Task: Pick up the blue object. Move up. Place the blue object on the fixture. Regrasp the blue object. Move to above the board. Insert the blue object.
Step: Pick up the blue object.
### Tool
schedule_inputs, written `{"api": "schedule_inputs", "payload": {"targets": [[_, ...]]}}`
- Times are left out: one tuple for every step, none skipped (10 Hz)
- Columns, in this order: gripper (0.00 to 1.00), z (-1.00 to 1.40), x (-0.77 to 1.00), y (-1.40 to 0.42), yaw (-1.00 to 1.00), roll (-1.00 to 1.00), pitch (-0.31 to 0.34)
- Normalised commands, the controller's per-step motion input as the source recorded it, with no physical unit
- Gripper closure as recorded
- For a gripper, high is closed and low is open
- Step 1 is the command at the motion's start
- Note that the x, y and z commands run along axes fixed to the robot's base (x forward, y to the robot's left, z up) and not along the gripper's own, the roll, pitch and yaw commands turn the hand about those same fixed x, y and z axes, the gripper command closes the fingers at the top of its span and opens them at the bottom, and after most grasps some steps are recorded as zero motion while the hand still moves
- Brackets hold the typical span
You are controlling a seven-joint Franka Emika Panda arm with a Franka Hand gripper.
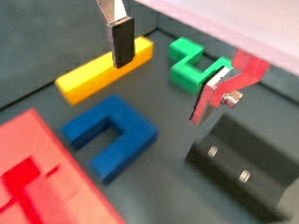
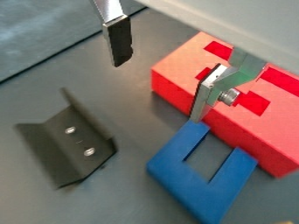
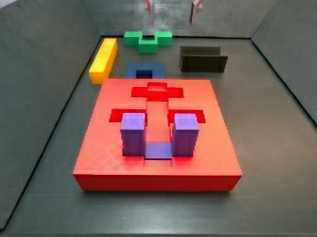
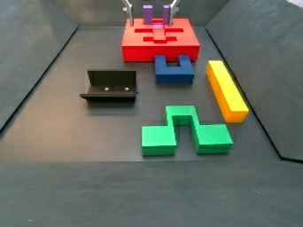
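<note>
Wrist view: hand (image 1: 163, 77) wide open and empty above the dark floor, deep-blue U-shaped block (image 1: 108, 136) lying flat beside the large red recessed board (image 1: 41, 179), side view: black bracket fixture (image 4: 109, 86) just left of it.

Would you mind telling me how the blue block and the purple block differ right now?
The blue object lies flat on the floor beside the board; the purple block stands in the board, prongs up. Blue is deep blue, purple violet. Both are U-shaped. The gripper hovers open above the blue object, holding nothing.
</note>
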Motion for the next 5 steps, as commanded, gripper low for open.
{"api": "schedule_inputs", "payload": {"targets": [[0.0,-0.77,-0.05,-0.34,0.15,0.08,-0.13],[0.0,-0.81,-0.04,-0.37,0.13,0.12,-0.116],[0.0,-0.82,0.0,-0.29,0.14,0.11,-0.086],[0.0,-0.79,-0.01,-0.33,0.12,0.14,-0.083],[0.0,-0.74,0.0,-0.19,0.0,0.15,-0.01]]}}
